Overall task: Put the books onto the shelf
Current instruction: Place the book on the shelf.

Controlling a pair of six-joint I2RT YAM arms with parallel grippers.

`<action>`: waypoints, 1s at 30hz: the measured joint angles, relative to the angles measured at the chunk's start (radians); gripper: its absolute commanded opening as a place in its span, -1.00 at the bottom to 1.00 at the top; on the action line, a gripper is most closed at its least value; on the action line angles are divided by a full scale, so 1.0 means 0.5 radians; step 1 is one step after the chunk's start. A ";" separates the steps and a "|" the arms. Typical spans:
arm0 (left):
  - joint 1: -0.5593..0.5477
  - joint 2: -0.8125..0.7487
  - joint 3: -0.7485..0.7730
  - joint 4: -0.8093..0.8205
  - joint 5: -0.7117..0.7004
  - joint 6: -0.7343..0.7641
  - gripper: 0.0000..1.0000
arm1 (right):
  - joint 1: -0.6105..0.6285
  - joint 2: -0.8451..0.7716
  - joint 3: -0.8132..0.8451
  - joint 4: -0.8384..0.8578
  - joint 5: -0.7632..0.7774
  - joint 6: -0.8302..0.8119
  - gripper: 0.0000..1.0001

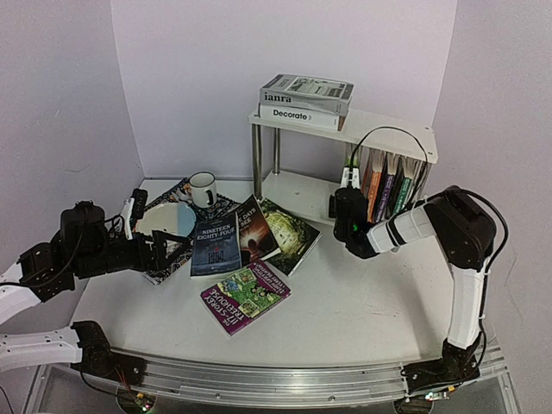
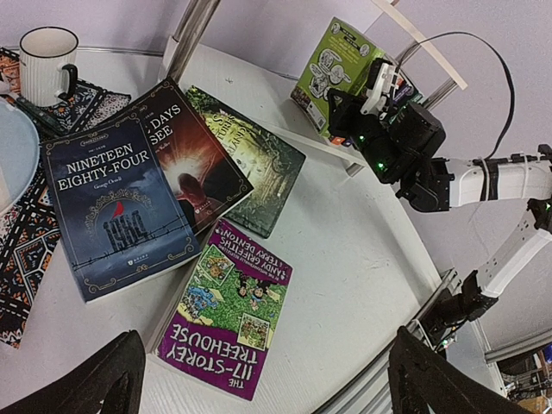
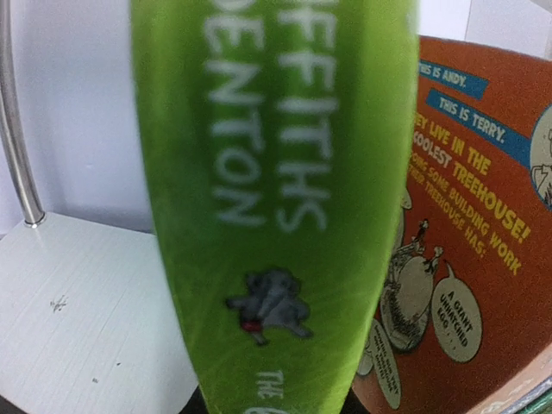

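Paperback [image 3: 276,207], green, blurred, title cut off

Books [image 1: 216,246] on table [image 1: 362,302] L of shelf [image 1: 297,191], mug [image 1: 203,188] behind them.

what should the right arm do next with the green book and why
Probably ease the green book a little deeper in against the orange book, then let go. The right gripper holds it upright at the lower board, next to the orange book, with bare board on its other side.
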 measured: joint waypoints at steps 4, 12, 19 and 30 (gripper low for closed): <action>0.000 0.011 0.000 0.000 0.000 0.001 0.99 | -0.050 0.019 -0.005 0.050 -0.022 0.039 -0.94; 0.000 0.016 0.000 0.000 0.000 0.001 0.99 | -0.048 0.049 -0.012 0.104 -0.045 0.069 -0.45; 0.000 0.016 0.000 0.001 0.000 0.001 0.99 | -0.048 0.050 -0.036 0.195 -0.046 0.108 -0.23; 0.000 0.017 -0.001 0.000 0.000 0.002 0.99 | -0.048 0.050 -0.101 0.234 -0.040 0.153 -0.26</action>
